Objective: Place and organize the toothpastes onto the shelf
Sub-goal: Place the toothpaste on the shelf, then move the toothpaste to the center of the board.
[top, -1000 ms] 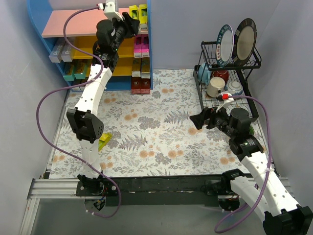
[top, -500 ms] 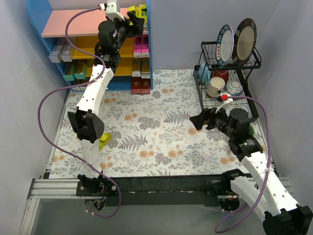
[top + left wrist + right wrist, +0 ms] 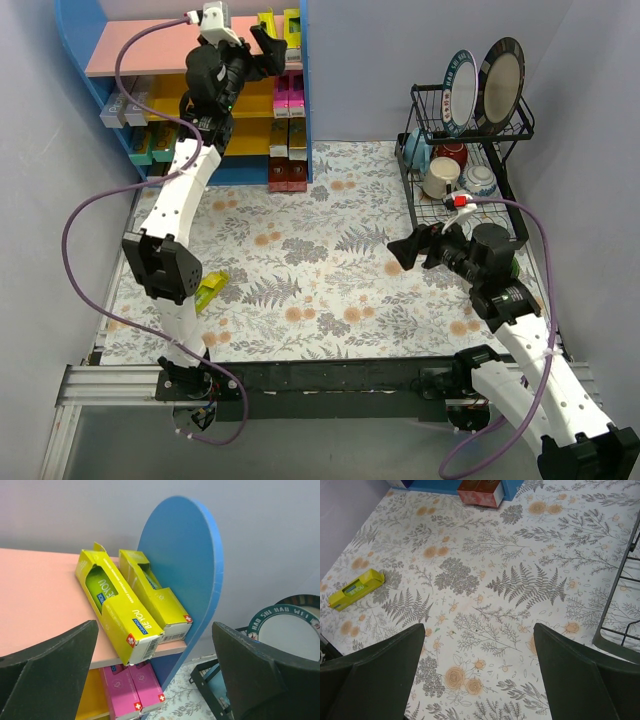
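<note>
The shelf stands at the back left, its blue side close to my left gripper. Two yellow toothpastes lie side by side on the pink top board, with magenta ones one level below. My left gripper hangs open just in front of the yellow pair, touching neither. Silver-white, teal and dark red boxes fill the lower boards. One yellow toothpaste lies on the table beside the left arm. My right gripper hovers open and empty over mid-table.
A black wire dish rack with plates, mugs and bowls stands at the back right; its frame shows at the right edge of the right wrist view. A floral cloth covers the table. Walls close in on the left and behind.
My left gripper has opened and drawn back a little from the yellow box, which stays on the pink top board. The right arm has barely moved.
</note>
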### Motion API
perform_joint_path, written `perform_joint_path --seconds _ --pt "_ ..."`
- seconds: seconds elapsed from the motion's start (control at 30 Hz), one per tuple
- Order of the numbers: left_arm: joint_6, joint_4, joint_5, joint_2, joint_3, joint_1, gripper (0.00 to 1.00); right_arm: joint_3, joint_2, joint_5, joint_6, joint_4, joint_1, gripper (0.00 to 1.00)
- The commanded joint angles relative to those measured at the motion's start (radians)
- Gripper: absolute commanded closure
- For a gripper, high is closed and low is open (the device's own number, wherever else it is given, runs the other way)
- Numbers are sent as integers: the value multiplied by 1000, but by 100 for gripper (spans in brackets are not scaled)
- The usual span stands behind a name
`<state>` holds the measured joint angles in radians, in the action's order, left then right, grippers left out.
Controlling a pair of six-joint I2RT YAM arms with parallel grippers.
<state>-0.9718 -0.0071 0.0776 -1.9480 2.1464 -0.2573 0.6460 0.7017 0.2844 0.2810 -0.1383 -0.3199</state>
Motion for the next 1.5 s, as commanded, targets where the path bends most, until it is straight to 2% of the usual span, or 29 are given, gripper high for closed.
perform_joint_path --seconds 0.0,0.1,0.2,0.33,0.63,0.77,0.9,1.07,1.13,1.37,1.47 --pt "16 16 -27 181 -35 10 2 61 -25 29 1 -14 5 2" --pt "18 13 -65 248 -100 15 2 69 -36 35 3 -30 4 2" --pt "9 -59 -128 311 -155 15 2 76 -47 38 1 -47 5 3" --pt "-33 -73 -144 394 -264 16 2 83 -59 48 1 -66 5 3" --pt "-267 -126 -122 342 -280 16 5 87 -68 56 0 -87 5 4" --pt "-272 -129 -153 397 -353 16 4 84 -53 61 -8 -92 4 4" --pt "-168 -198 -257 521 -508 18 2 64 -19 107 -14 -81 4 4" --pt "-32 -329 -344 688 -828 27 2 32 12 159 -23 -47 4 5" --pt "-24 -395 -367 757 -975 32 2 26 22 177 -28 -41 4 5" --pt "-154 -585 -429 867 -1271 41 2 4 56 223 -42 -27 2 6" --pt "-270 -638 -444 865 -1330 44 2 -2 59 233 -40 -24 2 6"
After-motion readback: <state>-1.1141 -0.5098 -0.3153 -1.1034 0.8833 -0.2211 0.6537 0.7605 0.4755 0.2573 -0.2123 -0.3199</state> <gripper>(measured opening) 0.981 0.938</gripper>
